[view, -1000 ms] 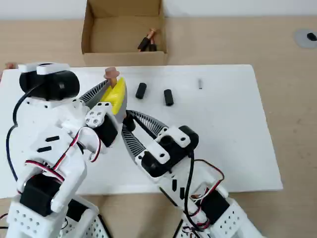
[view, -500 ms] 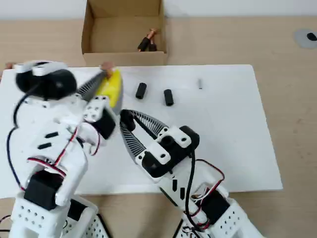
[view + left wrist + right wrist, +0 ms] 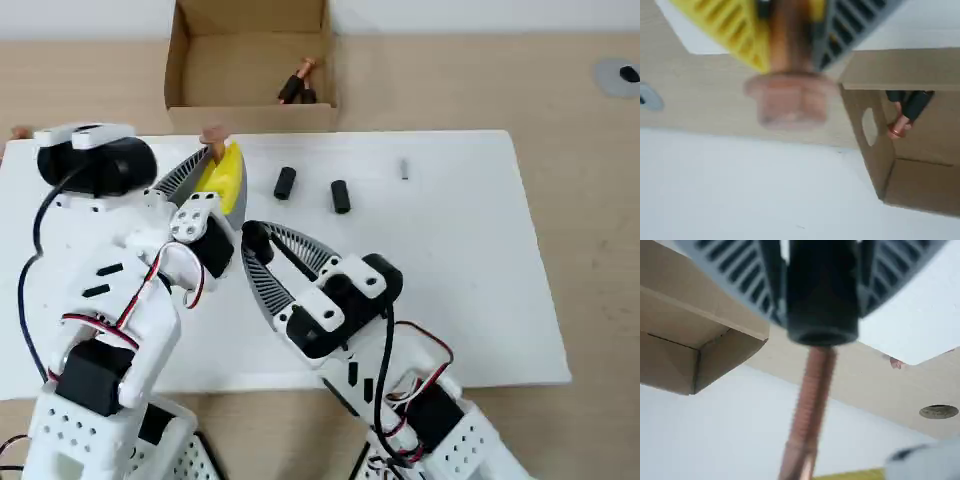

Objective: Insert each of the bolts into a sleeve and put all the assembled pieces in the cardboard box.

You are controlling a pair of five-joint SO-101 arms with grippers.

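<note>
left gripper (image 3: 212, 158): yellow and grey fingers pinch the bolt (image 3: 790, 100) by its shank. The hex head sticks out past the fingertips, at the far edge of the white board (image 3: 450, 280), just short of the box's front wall.
right gripper (image 3: 252, 238): grey fingers clamped on a black sleeve (image 3: 822, 295), over mid-board, near the left gripper.
bolt/sleeve: in the right wrist view the threaded shank meets the sleeve's open end. How far it is in, can't tell.
around: loose sleeve (image 3: 285, 182) and second loose sleeve (image 3: 340, 196) lie on the board, side by side but apart, just beside the left gripper's tip. A small grey pin (image 3: 404, 169) lies farther along the same edge. A grey disc (image 3: 618, 75) sits on the wooden table (image 3: 590, 200), well apart.
in the way: the box's front wall stands between both grippers and the box interior.
cardboard box (image 3: 175, 60): open top, just beyond the board's far edge.
contents: assembled pieces (image 3: 298, 85), copper heads in black sleeves, touching, in the front corner on the right arm's side. Count unclear.
</note>
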